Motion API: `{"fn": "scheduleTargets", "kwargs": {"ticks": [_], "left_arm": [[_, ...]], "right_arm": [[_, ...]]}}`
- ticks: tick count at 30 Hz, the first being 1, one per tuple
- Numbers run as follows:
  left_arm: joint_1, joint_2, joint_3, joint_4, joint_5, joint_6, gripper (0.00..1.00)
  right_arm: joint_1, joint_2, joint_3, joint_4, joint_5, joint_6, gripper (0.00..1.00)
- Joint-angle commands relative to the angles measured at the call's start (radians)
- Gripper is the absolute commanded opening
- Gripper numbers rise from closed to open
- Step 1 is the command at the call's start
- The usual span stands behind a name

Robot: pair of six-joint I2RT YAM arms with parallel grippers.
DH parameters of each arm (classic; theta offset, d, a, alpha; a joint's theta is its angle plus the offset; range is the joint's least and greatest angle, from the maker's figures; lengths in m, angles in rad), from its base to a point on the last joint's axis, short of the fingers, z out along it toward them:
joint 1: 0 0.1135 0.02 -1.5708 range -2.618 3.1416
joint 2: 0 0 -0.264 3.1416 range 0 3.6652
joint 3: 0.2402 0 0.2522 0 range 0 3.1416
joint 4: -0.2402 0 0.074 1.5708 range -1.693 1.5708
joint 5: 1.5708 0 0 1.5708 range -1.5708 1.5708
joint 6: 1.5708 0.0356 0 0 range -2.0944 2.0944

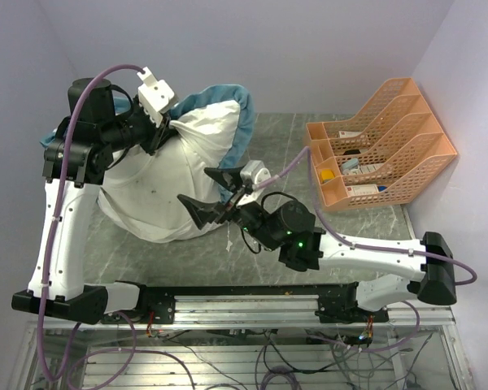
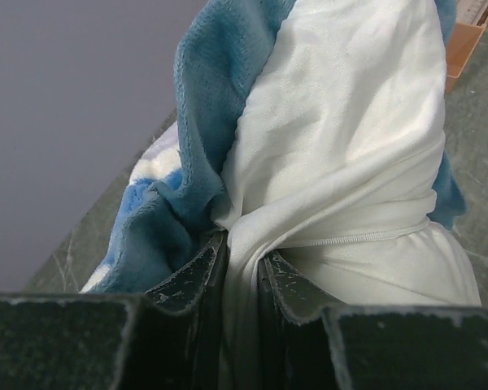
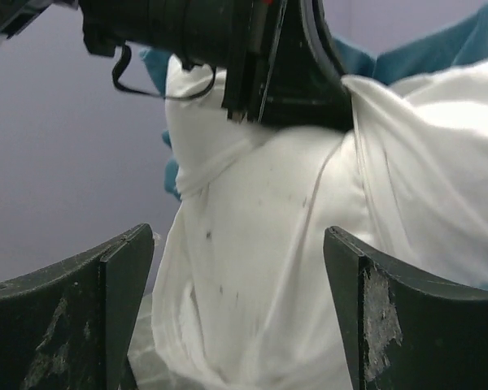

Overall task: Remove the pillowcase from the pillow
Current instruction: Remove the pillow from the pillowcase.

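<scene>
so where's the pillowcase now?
Top view, left of centre: the pillowcase is bunched around the far end of the pillow, next to the left gripper, left of the orange file trays.

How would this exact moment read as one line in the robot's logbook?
left gripper shut on pillow top, held raised | right gripper open, facing pillow's side | pillowcase bunched at pillow's far end | removal unfinished

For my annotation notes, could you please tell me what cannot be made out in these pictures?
Left wrist view: whether the white fabric in the left gripper is pillowcase lining or pillow; folds hide it.
Top view: orange tray contents, too small.
</scene>
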Motion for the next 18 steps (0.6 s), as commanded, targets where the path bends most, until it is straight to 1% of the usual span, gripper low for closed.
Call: {"fn": "scheduleTargets", "kwargs": {"ticks": [1,3,8,10,14,18], "left_arm": [[-0.004,-0.005,-0.004,-0.076,0.013,-0.043,0.27],[-0.006,-0.011,-0.003,-0.080,0.013,-0.041,0.26],[-0.010,-0.016,-0.002,-0.089,0.005,-0.046,0.24],[-0.013,-0.021,-0.011,-0.089,0.002,-0.045,0.23],[-0.019,-0.033,-0.023,-0.094,0.013,-0.048,0.22],[-0.023,-0.038,-0.016,-0.117,0.022,-0.041,0.20]], "right_arm": [[0.001,0.093,0.119,-0.078,0.055,-0.099,0.86],[-0.001,0.145,0.180,-0.127,0.050,-0.136,0.87],[-0.006,0.189,0.231,-0.179,-0.111,-0.243,0.88],[-0.013,0.202,0.245,-0.216,-0.144,-0.288,0.90],[-0.061,0.223,0.273,-0.287,-0.148,-0.354,0.92],[-0.128,0.204,0.238,-0.321,-0.138,-0.411,0.95]]}}
